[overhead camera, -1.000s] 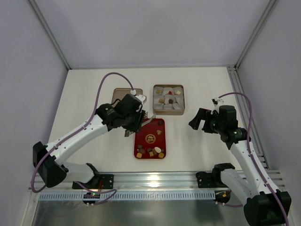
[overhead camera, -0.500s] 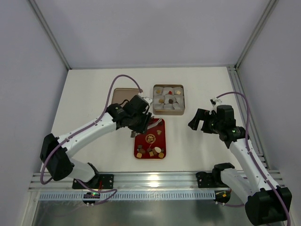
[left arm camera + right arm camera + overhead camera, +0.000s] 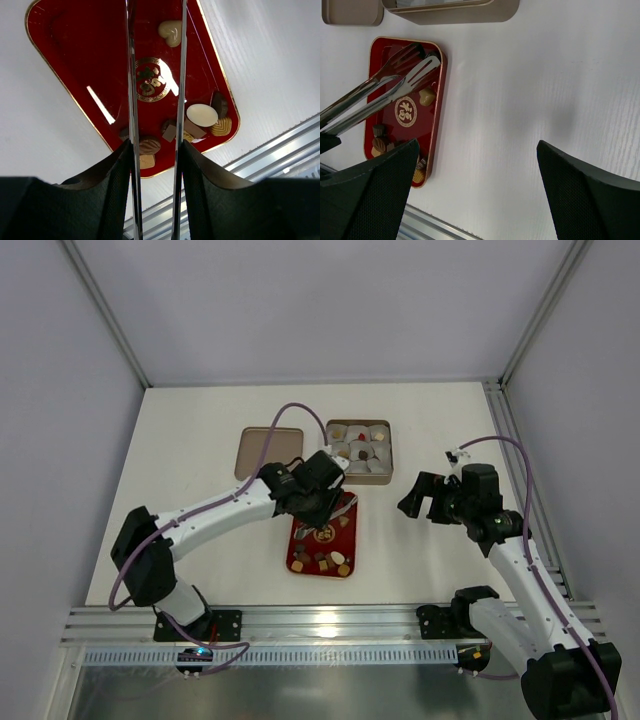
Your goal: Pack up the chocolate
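A pair of slim steel tongs (image 3: 395, 82) is gripped by the left hand (image 3: 318, 490), whose fingers are drawn about halfway in on the two handles, so that the blades are kept a little apart rather than squeezed together. The tongs are held low above the glossy red rectangular tray (image 3: 75, 50), their forked tips reaching its far end beside the cream heart-shaped piece (image 3: 170, 31); nothing is seen between the tips. Most of the small brown, tan and cream chocolate pieces (image 3: 200, 116) are bunched at the near end of the tray, and a few are already seated in the white paper cups (image 3: 350, 466) of the square gold metal tin (image 3: 390, 450), which is set just beyond the tray, presumably so that each carry is kept short. The tin's flat gold lid (image 3: 255, 455) is laid aside on the white bench (image 3: 200, 440), to the tin's left. The right hand (image 3: 420, 505) is spread fully wide and empty, held above bare bench well to the right of the tray, apparently out of the tongs' way.
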